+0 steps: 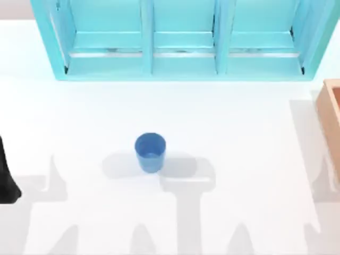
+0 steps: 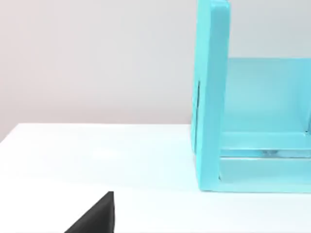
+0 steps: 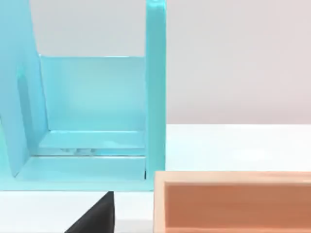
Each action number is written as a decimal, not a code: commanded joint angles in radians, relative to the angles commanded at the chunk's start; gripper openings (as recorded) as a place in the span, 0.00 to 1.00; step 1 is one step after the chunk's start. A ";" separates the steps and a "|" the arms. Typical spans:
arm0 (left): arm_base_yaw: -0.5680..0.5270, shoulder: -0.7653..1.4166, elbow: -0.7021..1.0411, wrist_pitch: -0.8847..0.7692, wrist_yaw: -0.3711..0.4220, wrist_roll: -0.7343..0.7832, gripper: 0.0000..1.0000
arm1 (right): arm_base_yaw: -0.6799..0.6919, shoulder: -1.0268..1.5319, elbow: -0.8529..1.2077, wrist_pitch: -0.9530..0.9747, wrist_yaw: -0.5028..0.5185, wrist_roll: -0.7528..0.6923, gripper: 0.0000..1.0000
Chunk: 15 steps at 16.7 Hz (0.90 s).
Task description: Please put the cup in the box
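At the table's [image 1: 239, 117] far left edge in the top view a dark piece of the left arm [image 1: 6, 178] pokes in, probably parked; whether its jaws are open or closed cannot be told. The cup [image 1: 150, 152] stands upright on the white surface a little left of centre, apart from everything. Behind it, along the back, sits the cyan shelf unit [image 1: 183, 40] with three compartments. At the far right edge lies the box [image 1: 332, 114], well apart from the cup; its thick tan wall also shows in the right wrist view, just beside the shelf's end panel
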<state>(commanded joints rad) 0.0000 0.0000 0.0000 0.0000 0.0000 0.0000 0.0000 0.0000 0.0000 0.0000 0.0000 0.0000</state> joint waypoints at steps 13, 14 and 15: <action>0.000 0.000 0.000 0.000 0.000 0.000 1.00 | 0.330 0.599 0.669 -0.421 -0.072 0.212 1.00; 0.000 0.000 0.000 0.000 0.000 0.000 1.00 | 0.376 0.701 0.788 -0.487 -0.078 0.245 1.00; 0.000 0.000 0.000 0.000 0.000 0.000 1.00 | 0.422 0.807 0.910 -0.555 -0.082 0.279 1.00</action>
<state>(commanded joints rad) 0.0000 0.0000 0.0000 0.0000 0.0000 0.0000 0.4218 0.8070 0.9102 -0.5553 -0.0819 0.2788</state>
